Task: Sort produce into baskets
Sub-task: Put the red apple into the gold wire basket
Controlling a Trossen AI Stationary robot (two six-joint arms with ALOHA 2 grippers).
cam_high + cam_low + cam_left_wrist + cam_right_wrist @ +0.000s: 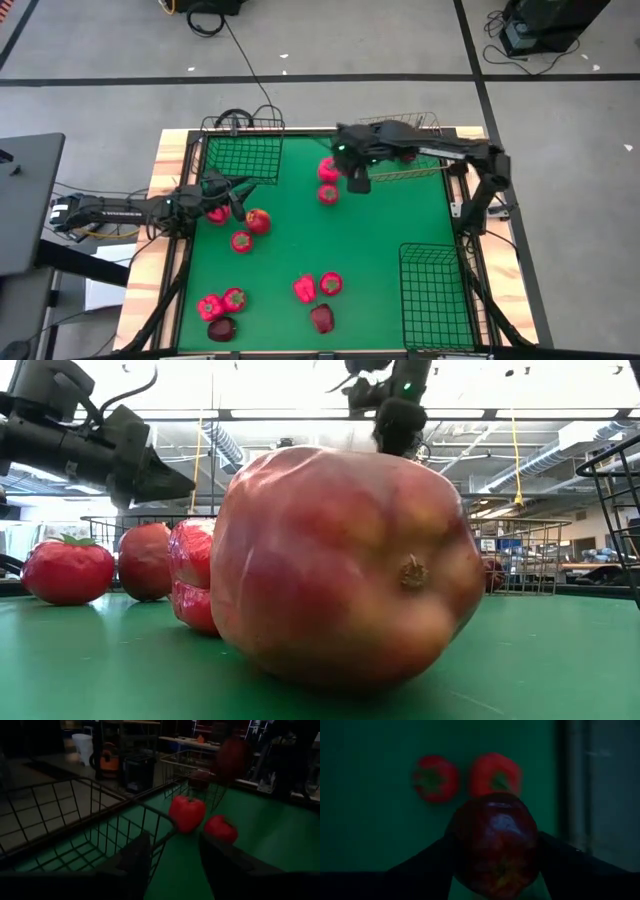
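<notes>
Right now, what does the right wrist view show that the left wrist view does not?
Only the right wrist view: a close-up of the dark red apple held in the right gripper above the green mat.
Only the left wrist view: a black wire basket beside the open left gripper, and a gold basket farther off.
Both: the held apple, and a red pepper and a tomato lying side by side.

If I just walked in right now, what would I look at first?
Probably the dark red apple squeezed between the right gripper's fingers, up above the green table near the gold basket. Then another big apple lying right at the table's near edge, filling the low view. The left gripper waits open beside the squarish black basket.
</notes>
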